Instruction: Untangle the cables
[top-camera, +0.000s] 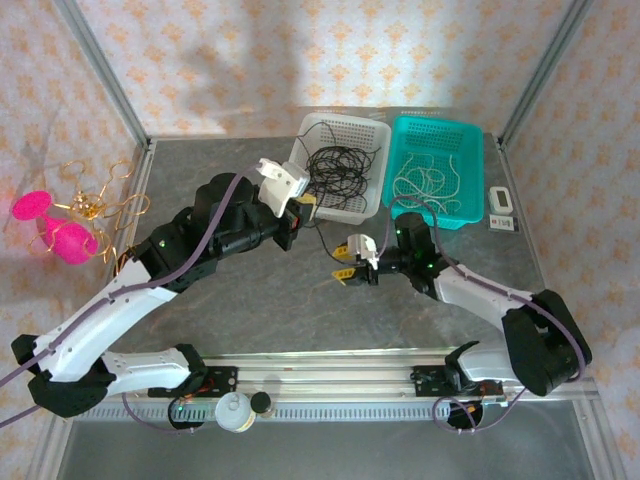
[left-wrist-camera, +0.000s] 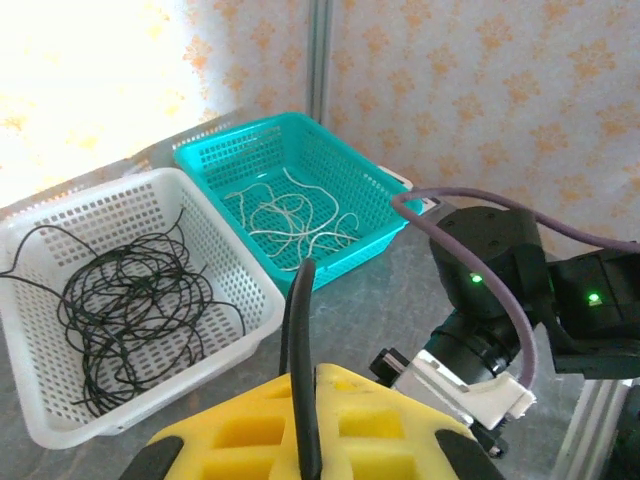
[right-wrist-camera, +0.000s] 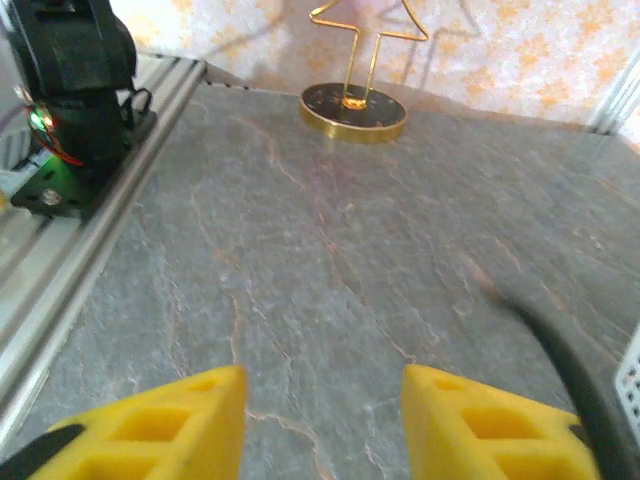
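A bundle of black cables (top-camera: 335, 165) lies in the white basket (top-camera: 372, 205), seen too in the left wrist view as cables (left-wrist-camera: 125, 320) in that basket (left-wrist-camera: 235, 260). Thin white cables (top-camera: 432, 180) lie in the teal basket (top-camera: 475, 170); the left wrist view shows these cables (left-wrist-camera: 290, 215) as well. My left gripper (top-camera: 300, 208) hovers at the white basket's front corner, shut (left-wrist-camera: 318, 372) on one black cable (left-wrist-camera: 298, 330) that hangs in the air. My right gripper (top-camera: 345, 265) sits low over the table, open (right-wrist-camera: 322, 385) with nothing between its fingers; a blurred black cable (right-wrist-camera: 570, 360) passes to its right.
A gold wire ornament (top-camera: 100, 205) and a pink object (top-camera: 62, 238) stand at the far left; the ornament's round base (right-wrist-camera: 353, 110) lies ahead of the right gripper. A small white device (top-camera: 502, 208) rests beside the teal basket. An aluminium rail (top-camera: 330, 372) runs along the near edge.
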